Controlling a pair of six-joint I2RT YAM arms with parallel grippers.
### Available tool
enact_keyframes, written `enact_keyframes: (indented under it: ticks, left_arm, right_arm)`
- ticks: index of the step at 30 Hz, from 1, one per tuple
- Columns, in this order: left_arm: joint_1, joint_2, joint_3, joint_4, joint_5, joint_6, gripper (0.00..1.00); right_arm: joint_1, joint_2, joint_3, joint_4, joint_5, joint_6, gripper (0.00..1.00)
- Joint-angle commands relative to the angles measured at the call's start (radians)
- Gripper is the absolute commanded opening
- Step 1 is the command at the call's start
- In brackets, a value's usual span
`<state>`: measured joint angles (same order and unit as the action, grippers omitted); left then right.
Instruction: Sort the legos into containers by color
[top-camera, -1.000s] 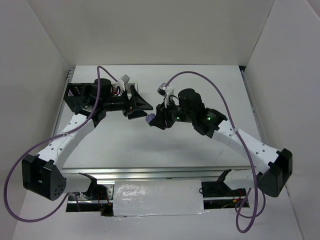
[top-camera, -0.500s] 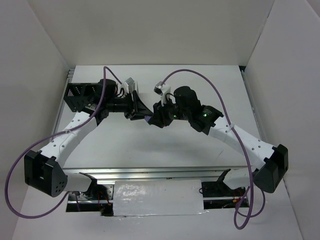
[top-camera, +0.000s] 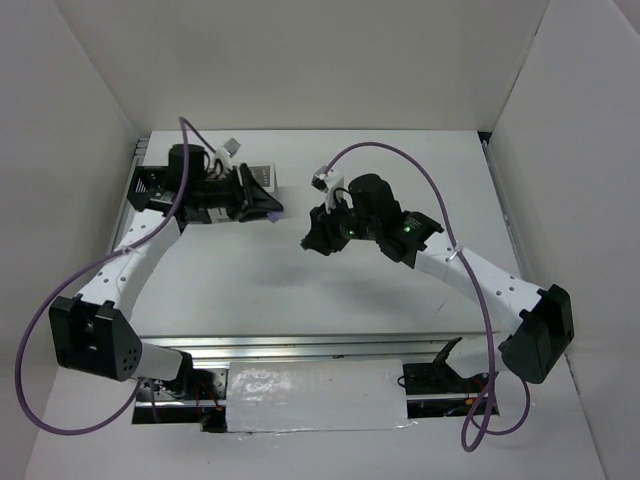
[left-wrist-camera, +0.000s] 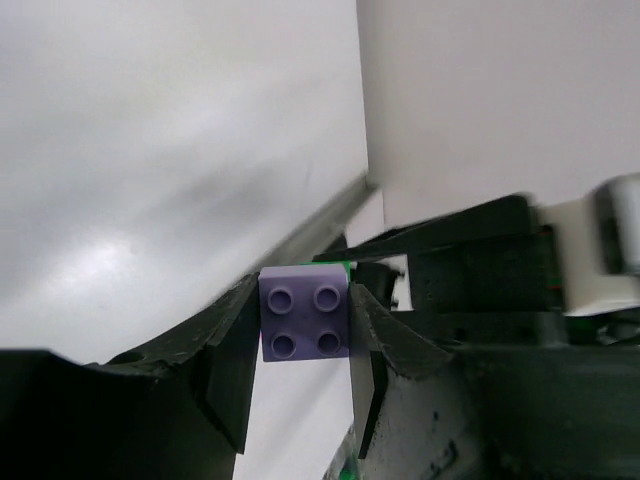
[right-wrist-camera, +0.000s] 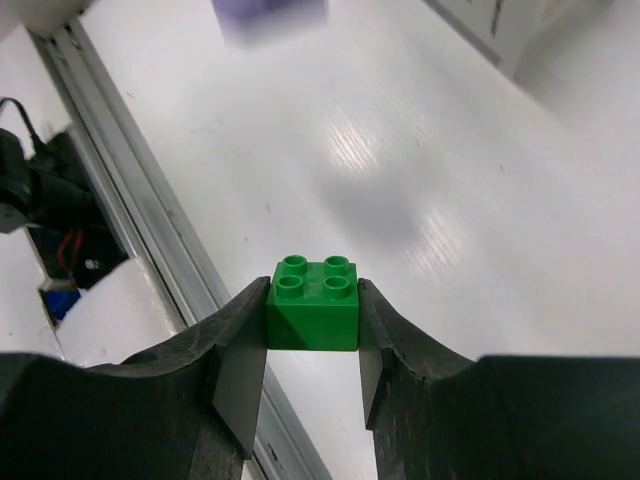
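My left gripper (left-wrist-camera: 304, 335) is shut on a lavender lego (left-wrist-camera: 305, 312), its four studs facing the wrist camera. From above, this gripper (top-camera: 270, 209) is held above the table's back left, with the lavender lego (top-camera: 277, 214) at its tip. A short way to the right, my right gripper (top-camera: 312, 242) hangs over the table's middle. It is shut on a green lego (right-wrist-camera: 312, 305), gripped by its two sides with the studs up. The two grippers are apart. The black container (top-camera: 148, 186) and a white container (top-camera: 262, 172) lie under and behind the left arm, largely hidden.
White walls close in the table on the left, back and right. A metal rail (top-camera: 300, 345) runs along the near edge, seen also as the rail (right-wrist-camera: 150, 230) in the right wrist view. The right arm's body (left-wrist-camera: 480, 270) fills the right side of the left wrist view.
The left gripper closed on the lavender lego that the right gripper was holding out, then drew back to the left with it. The right gripper keeps the green lego.
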<state>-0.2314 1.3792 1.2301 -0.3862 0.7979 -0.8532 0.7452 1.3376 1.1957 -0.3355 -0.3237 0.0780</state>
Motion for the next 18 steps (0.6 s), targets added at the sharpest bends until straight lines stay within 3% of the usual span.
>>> enact_keyframes:
  ticks: [1, 6, 8, 10, 11, 14, 18]
  left_arm:
    - [0.127, -0.002, 0.098, -0.022, 0.000, 0.086, 0.00]
    - [0.280, 0.024, 0.158, -0.109, -0.064, 0.155, 0.00]
    - [0.337, 0.052, 0.241, -0.245, -0.362, 0.231, 0.00]
    - [0.349, 0.087, 0.304, -0.292, -0.635, 0.259, 0.00]
    - [0.362, 0.104, 0.312, -0.287, -0.837, 0.266, 0.00]
    - [0.406, 0.225, 0.385, -0.295, -1.006, 0.281, 0.00]
    - [0.446, 0.368, 0.554, -0.324, -1.095, 0.301, 0.00]
  right_arm:
    - [-0.035, -0.038, -0.047, -0.033, -0.037, -0.021, 0.00]
    - [-0.050, -0.075, -0.082, -0.014, -0.015, -0.006, 0.00]
    - [-0.056, -0.080, -0.084, -0.007, 0.028, 0.025, 0.00]
    - [-0.058, -0.084, -0.079, -0.002, 0.049, 0.061, 0.00]
    - [-0.055, -0.087, -0.074, -0.002, 0.046, 0.069, 0.00]
    - [-0.055, -0.100, -0.067, 0.004, 0.043, 0.109, 0.00]
    - [-0.053, -0.130, -0.073, 0.006, 0.045, 0.157, 0.00]
